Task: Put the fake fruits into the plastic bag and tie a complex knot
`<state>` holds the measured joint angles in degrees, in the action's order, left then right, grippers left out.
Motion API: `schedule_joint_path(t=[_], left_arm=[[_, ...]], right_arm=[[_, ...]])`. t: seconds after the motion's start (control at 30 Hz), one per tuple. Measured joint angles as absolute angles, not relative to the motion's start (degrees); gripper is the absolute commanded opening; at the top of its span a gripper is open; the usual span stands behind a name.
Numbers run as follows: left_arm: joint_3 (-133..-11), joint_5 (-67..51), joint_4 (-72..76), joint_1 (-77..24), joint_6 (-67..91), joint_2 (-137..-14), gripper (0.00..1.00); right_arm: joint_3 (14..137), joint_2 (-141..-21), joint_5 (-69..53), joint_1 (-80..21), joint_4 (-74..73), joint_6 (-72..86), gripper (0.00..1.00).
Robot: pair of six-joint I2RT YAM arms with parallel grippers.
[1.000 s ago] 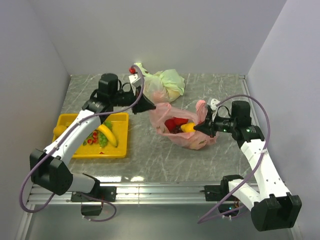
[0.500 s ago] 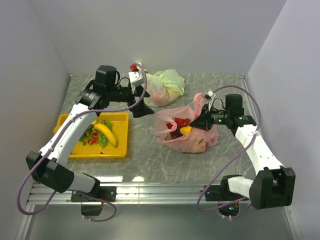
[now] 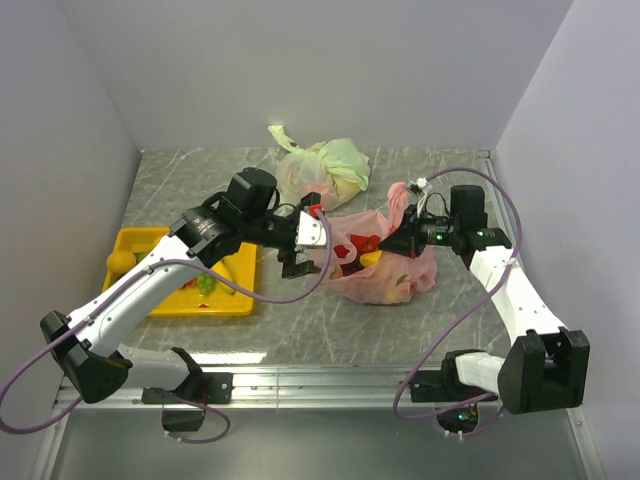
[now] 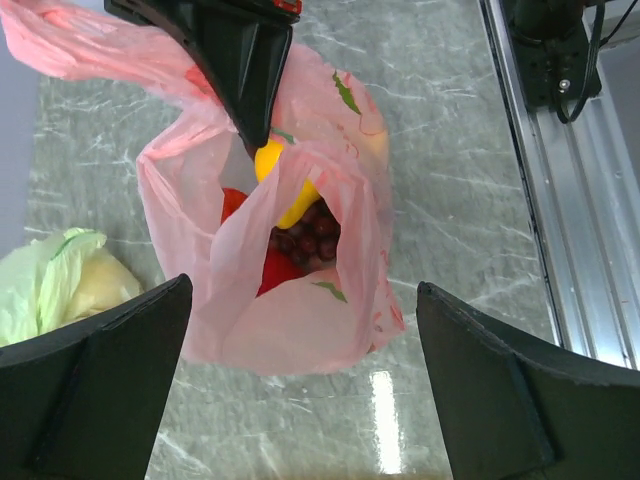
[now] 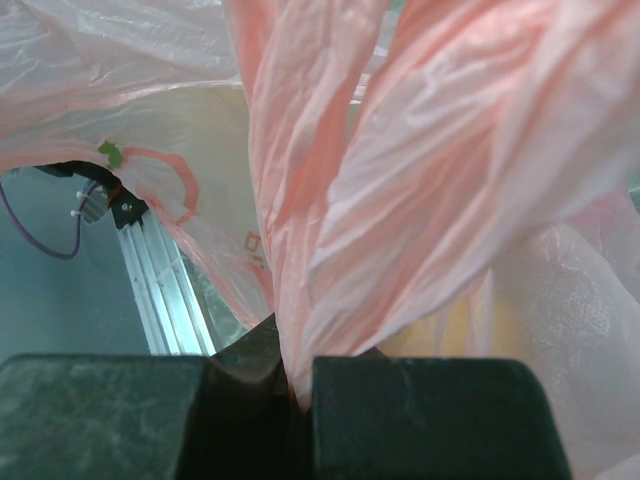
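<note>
Nearest me, the flat yellow plastic tray (image 3: 200, 308) on the grey marbled table (image 3: 340, 325) holds a few glossy fake fruits (image 3: 205, 285). Past it the left hand (image 4: 302, 287) hangs wide open, empty, over the thin translucent pink plastic bag (image 4: 300, 320), lying mid-table with fruit inside. Beyond, the right hand (image 5: 297, 372) is clamped on its handle, lifting the mouth. The next move probably calls for the left hand to grip the bag's other handle.
</note>
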<state>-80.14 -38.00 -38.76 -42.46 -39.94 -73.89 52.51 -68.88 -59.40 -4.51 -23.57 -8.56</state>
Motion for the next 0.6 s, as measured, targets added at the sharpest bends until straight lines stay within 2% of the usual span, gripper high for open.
schedule_joint_path(t=[0.57, 0.6], left_arm=[[-78.0, -29.4, -28.7, -51.2, -42.3, -79.2, 0.99], [-78.0, -28.7, -28.2, -51.3, -42.5, -79.8, 0.90]], right_arm=[[52.6, -68.9, -59.4, -4.6, -23.7, -8.9, 0.00], [52.6, -68.9, -59.4, -4.6, -23.8, -9.1, 0.00]])
